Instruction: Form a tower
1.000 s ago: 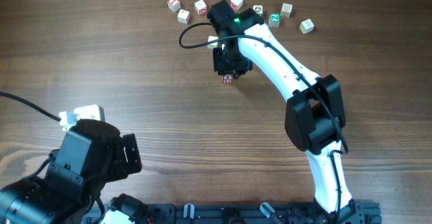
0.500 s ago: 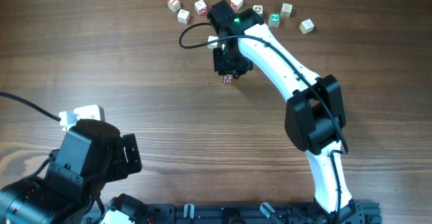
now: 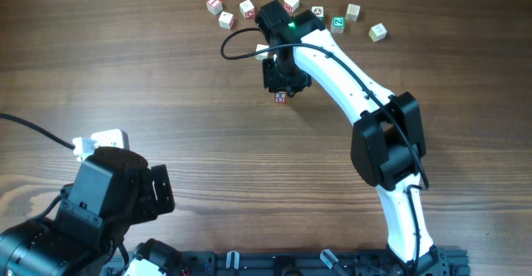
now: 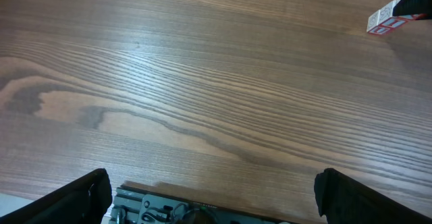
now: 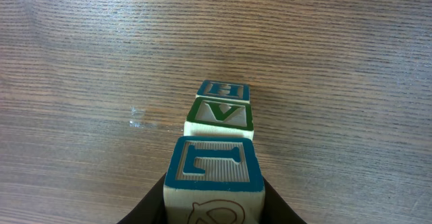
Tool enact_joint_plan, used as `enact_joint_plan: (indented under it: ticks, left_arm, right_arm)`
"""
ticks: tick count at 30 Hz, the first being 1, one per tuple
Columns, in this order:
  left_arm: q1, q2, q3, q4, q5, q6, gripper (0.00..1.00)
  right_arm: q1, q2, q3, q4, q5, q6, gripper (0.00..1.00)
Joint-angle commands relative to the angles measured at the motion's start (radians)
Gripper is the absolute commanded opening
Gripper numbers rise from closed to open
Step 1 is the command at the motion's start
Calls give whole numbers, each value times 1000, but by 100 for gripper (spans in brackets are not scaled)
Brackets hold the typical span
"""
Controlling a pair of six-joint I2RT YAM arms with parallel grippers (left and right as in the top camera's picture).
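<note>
- Tower (image 3: 280, 98) of three lettered wooden cubes stands on the wood-grain table (image 3: 150, 76), directly under the right gripper (image 5: 214, 197) and just this side of the scattered loose cubes (image 3: 354, 12).
- Right gripper's claw is clenched on the top cube (image 5: 212, 166), a blue-framed block, with one finger on each flat side. A green-lettered cube (image 5: 221, 114) and a blue-lettered cube (image 5: 223, 88) sit beneath it.
- Left gripper (image 4: 212, 180) hangs released, jaws wide and empty, well apart from the stack.
- Blocks look light and rigid, with raised letters. The column, one cube wide, would likely topple at a sideways nudge.
- Best hold, by this onlooker's reading: opposite flat faces of a single cube, taken squarely and let go straight.
</note>
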Motion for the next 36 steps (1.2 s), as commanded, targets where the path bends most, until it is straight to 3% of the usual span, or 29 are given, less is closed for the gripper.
enact_joint_plan:
  ticks: [1,14,15,18,25,29,36]
  left_arm:
    - [5,-3,0,0,-17,16,100]
    - [5,-3,0,0,-17,15,100]
    - [5,-3,0,0,-17,16,100]
    - [5,-3,0,0,-17,16,100]
    - [5,-3,0,0,-17,16,100]
    - [5,-3,0,0,-17,16,100]
    - [5,-3,0,0,-16,16,100]
  right_arm:
    - [1,15,5,5,21,6,30]
    - [1,15,6,10,18,4,44]
    - [1,14,11,5,12,4,49]
    - [1,14,78,-54,10,4,99]
    - [-1,-115,425,-272,50,34,100]
    - [-1,-340,433,-390,88,34,100]
    - [0,-684,430,-390,34,34,100]
